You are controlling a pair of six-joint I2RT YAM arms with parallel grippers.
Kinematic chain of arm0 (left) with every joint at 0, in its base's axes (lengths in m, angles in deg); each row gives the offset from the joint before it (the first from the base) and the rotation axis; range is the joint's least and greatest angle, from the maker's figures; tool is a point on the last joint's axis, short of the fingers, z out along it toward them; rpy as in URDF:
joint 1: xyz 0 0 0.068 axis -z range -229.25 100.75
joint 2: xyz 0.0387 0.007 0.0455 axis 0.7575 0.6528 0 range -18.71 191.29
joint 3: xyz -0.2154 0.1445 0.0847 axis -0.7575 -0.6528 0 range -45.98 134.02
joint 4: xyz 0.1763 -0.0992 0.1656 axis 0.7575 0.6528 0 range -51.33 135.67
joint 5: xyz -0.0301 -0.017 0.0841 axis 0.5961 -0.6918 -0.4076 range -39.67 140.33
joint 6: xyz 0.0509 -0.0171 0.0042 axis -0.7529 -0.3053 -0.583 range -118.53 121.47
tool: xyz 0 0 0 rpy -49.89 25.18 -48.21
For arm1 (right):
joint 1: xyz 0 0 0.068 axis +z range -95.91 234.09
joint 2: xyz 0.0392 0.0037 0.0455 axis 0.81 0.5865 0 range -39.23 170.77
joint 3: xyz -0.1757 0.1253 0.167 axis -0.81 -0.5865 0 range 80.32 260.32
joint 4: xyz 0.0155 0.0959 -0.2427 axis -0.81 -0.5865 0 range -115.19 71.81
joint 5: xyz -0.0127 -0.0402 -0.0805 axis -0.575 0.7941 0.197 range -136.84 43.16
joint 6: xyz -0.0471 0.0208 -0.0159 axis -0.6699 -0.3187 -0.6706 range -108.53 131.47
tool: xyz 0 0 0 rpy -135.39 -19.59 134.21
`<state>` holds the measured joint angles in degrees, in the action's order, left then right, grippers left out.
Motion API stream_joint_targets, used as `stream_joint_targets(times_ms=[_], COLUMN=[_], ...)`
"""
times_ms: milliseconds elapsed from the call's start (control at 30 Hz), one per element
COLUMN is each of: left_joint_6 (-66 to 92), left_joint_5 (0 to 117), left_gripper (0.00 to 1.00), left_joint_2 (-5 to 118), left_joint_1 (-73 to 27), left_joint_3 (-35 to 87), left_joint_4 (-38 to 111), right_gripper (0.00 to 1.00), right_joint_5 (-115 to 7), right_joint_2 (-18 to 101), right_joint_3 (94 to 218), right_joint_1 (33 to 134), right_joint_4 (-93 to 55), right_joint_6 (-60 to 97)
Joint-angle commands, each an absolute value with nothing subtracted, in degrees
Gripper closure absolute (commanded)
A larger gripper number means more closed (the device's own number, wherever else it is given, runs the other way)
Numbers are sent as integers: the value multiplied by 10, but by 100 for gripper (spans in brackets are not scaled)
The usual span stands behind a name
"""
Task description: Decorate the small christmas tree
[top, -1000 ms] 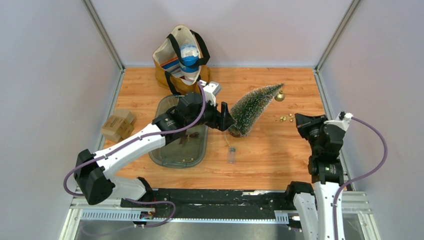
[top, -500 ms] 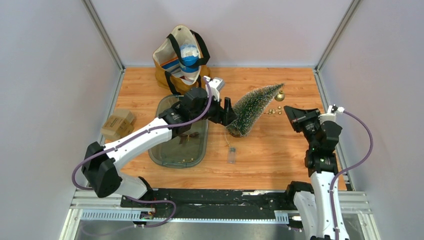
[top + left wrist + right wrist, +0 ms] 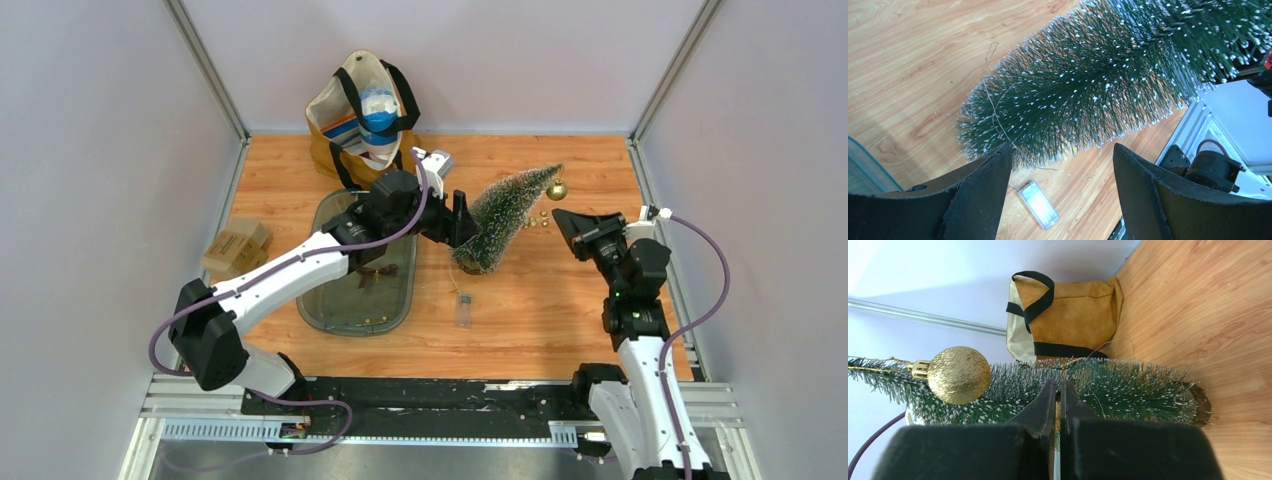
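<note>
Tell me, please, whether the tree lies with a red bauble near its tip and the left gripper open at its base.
The bauble is gold, not red, as the right wrist view shows; the small christmas tree is standing tilted, not lying, and the open left gripper is beside its middle, not at its base.

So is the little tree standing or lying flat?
Standing but leaning: right wrist view shows the small christmas tree with base on the table, tip and gold ball raised.

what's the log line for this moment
left gripper: open, beside small christmas tree middle | right gripper: shut, near tree tip | gold bauble: by tip | tree: tilted
</note>
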<state>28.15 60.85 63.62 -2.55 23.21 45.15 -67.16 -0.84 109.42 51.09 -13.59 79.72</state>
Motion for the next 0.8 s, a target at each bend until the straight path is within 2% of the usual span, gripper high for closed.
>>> stream_joint_targets(times_ms=[0, 233, 667, 767], left_joint_6=[272, 276, 284, 283], left_joint_5=[625, 636, 658, 654], left_gripper=[19, 20, 23, 23], left_joint_2=[648, 659, 673, 667], left_joint_1=[-28, -28, -28, -28], left_joint_3=[259, 262, 259, 256], left_joint_4=[431, 423, 406, 406], right_gripper=[100, 100, 100, 100], right_joint_5=[-644, -576, -499, -441], right_joint_2=[-8, -20, -113, -136], right_joint_3=[1090, 1074, 1037, 1043], right_joint_1=[537, 598, 600, 600], right_joint_4=[-96, -97, -135, -163], right_joint_6=[807, 806, 807, 785])
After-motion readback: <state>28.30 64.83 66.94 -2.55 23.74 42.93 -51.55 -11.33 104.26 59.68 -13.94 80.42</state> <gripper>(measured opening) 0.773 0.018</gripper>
